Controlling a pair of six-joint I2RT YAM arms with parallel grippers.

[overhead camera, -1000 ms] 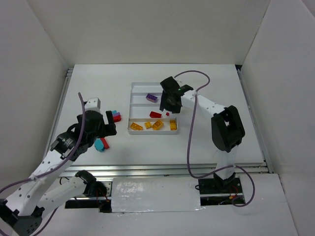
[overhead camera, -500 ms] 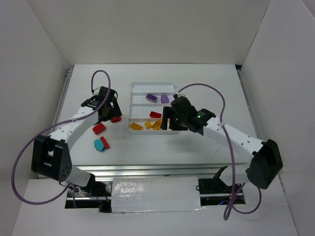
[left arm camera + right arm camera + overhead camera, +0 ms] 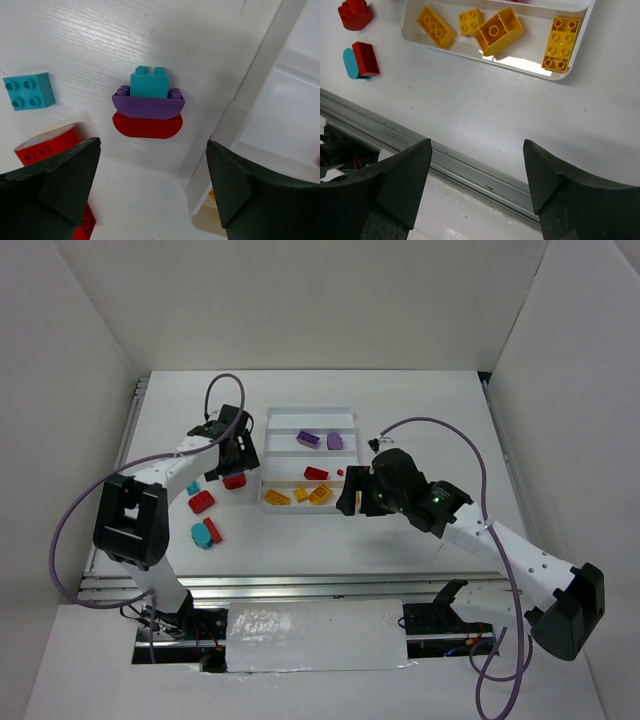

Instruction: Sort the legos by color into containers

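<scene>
On the table [image 3: 430, 430], the right end effector [image 3: 477, 165] has drawn back from the white tray [image 3: 311, 411]. Its fingers are apart and empty, near the yellow bricks [image 3: 497, 31] in the nearest compartment. The left end effector [image 3: 150, 170] has come closer to the tray, wide apart over a teal, purple and red stack [image 3: 147, 102] just beside it.

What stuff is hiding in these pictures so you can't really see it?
- Top view: the right claw covers the tray's near right corner, so the fourth yellow brick there is hidden.
- Top view: the left claw hides most of the stacked bricks.
- Left wrist view: a claw finger covers part of a red brick.
- Right wrist view: the top edge cuts off the tray's other compartments.
</scene>
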